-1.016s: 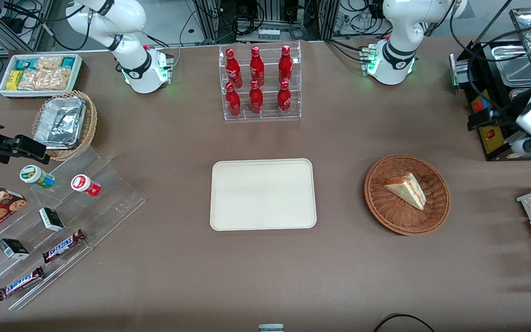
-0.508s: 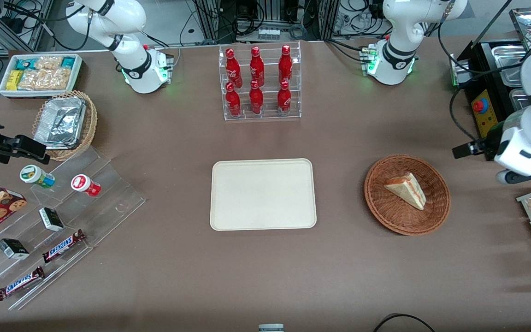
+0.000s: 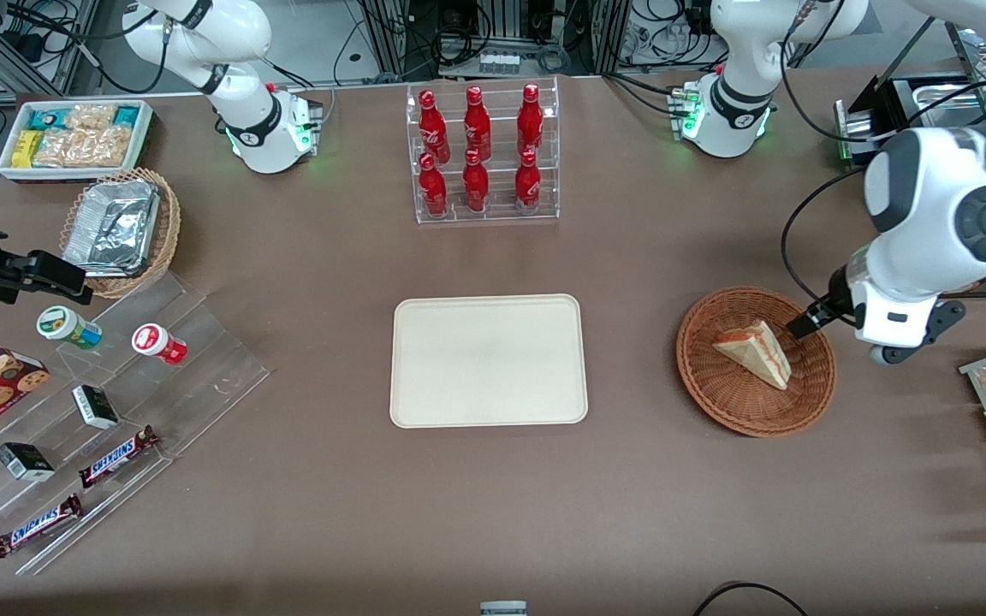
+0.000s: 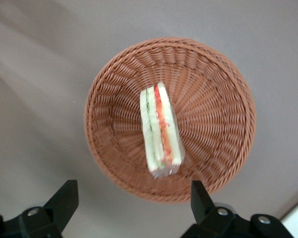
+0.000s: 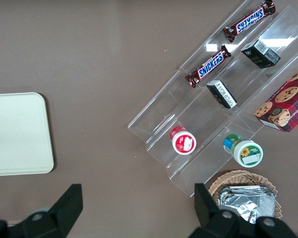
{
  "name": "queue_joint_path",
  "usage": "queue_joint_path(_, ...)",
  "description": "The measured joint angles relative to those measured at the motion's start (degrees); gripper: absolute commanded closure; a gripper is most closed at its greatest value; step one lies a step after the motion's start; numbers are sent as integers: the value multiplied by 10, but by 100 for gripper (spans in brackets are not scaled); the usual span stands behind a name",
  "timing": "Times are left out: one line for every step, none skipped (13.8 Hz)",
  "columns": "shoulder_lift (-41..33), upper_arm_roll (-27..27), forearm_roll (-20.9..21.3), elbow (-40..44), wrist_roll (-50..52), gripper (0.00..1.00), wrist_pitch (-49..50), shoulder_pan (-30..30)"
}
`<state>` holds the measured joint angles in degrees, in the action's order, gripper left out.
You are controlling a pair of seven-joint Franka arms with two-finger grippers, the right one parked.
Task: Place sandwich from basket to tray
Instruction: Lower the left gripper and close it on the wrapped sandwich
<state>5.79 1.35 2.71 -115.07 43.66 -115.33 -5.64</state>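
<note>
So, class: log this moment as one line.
gripper open above basket | sandwich in basket, ungrasped | tray bare

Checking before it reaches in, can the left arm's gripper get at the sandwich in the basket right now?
Probably yes. The gripper hangs open above the basket, and the sandwich lies alone and uncovered in it, with nothing between them.

Sandwich (image 3: pixel 754 352) in basket (image 3: pixel 720 402), hand (image 4: pixel 134 203) above, tray (image 3: pixel 488 412) beside

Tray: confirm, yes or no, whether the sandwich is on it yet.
No: the sandwich lies in the basket, the tray is bare, and the open gripper hovers above the basket.
</note>
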Motion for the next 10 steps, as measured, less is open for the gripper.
queue_joint_path(-2, 0, 0, -24, 25, 0, -34, 0)
queue_joint_path(-4, 0, 0, -46, 47, 0, -68, 0)
queue_joint_path(-6, 0, 0, -71, 68, 0, -104, -1)
queue_joint_path(-7, 0, 0, -93, 82, 0, -137, -1)
queue_joint_path(-8, 0, 0, -109, 89, 0, -158, -1)
queue_joint_path(-8, 0, 0, -120, 92, 0, -171, -2)
queue_joint_path(-7, -1, 0, -129, 93, 0, -183, -4)
queue_joint_path(-7, -1, 0, -139, 95, 0, -197, -7)
queue_joint_path(-7, -1, 0, -148, 96, 0, -213, -9)
queue_joint_path(-7, -1, 0, -158, 97, 0, -228, -10)
